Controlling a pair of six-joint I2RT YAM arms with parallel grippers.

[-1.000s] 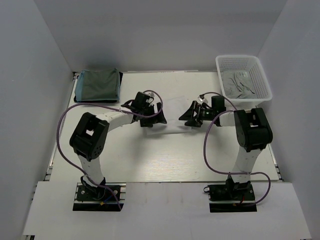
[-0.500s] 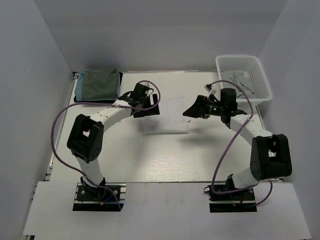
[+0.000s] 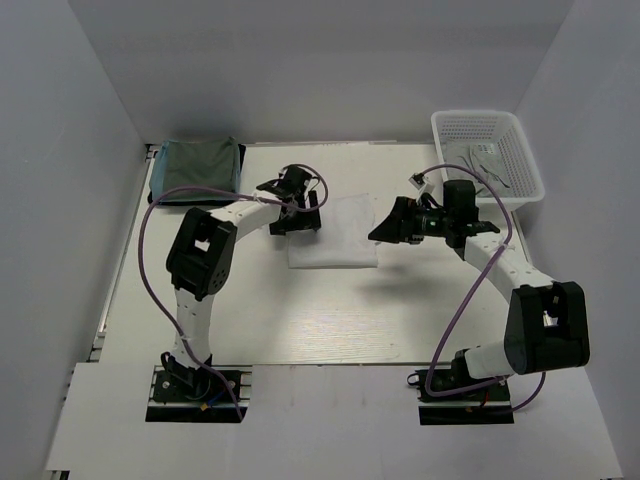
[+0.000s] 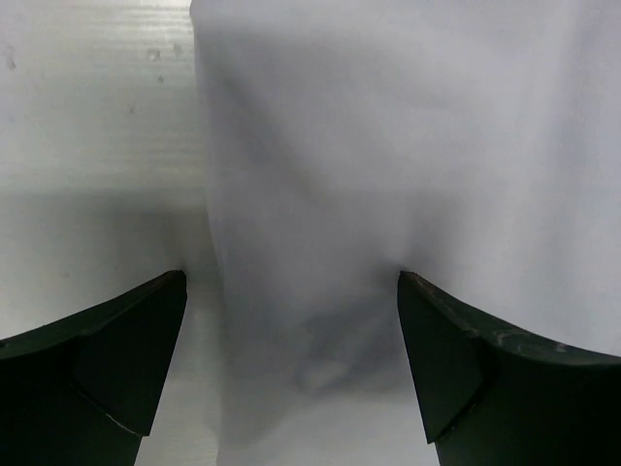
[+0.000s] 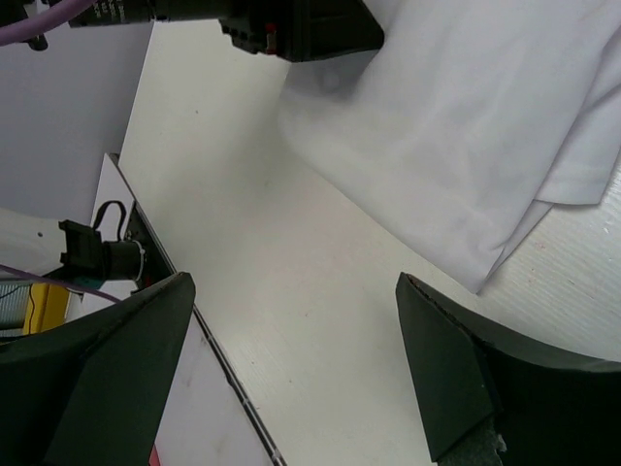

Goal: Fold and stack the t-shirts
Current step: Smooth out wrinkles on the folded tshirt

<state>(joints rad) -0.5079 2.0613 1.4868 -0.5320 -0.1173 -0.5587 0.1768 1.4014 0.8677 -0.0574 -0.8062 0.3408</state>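
Observation:
A folded white t-shirt (image 3: 333,233) lies flat on the table's middle. My left gripper (image 3: 297,222) is open, low over the shirt's left edge; in the left wrist view the shirt (image 4: 388,165) fills the space between the spread fingers. My right gripper (image 3: 388,230) is open and empty, raised just right of the shirt, whose right corner shows in the right wrist view (image 5: 456,136). A folded grey-green t-shirt (image 3: 197,170) lies at the back left. A white basket (image 3: 488,150) at the back right holds grey clothing (image 3: 480,165).
White walls close in the table on the left, back and right. The arm bases stand at the near edge. Purple cables loop beside each arm.
Both grippers have moved back from the near side; the white shirt still lies folded flat. The right arm has stretched out and lifted.

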